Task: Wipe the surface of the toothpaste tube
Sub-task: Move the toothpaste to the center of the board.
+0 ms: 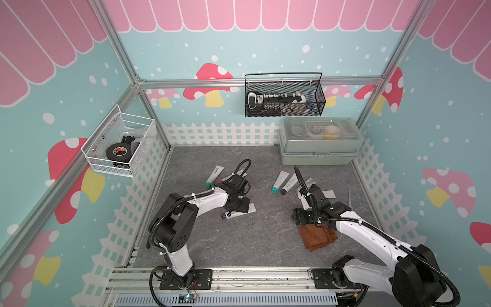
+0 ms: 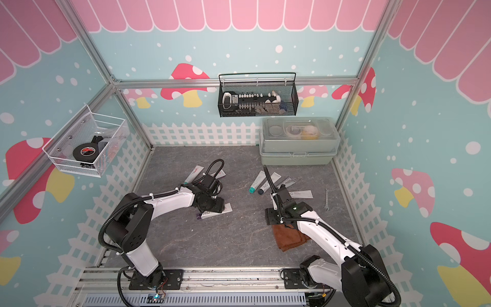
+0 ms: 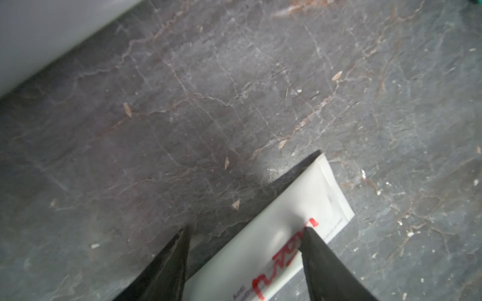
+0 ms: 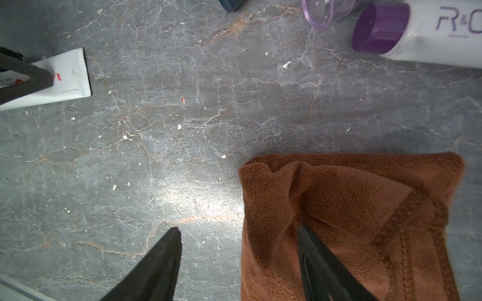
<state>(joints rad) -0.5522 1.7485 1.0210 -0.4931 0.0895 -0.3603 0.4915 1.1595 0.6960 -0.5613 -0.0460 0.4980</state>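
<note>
Left fingers (image 3: 246, 229), open, hover over the toothpaste tube (image 1: 251, 208), which lies 8-to-2 o'clock; right fingers (image 4: 238, 228), open, are at the cloth (image 1: 316, 238), at the tube's 4 o'clock.

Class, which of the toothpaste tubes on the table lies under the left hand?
The purple-capped white tube lying alone nearest the front; the open left hand hangs over its flat end. The rest lie farther back.

Seven tubes (image 1: 281, 178), one cloth (image 1: 317, 236), one wrench (image 1: 349, 198)
</note>
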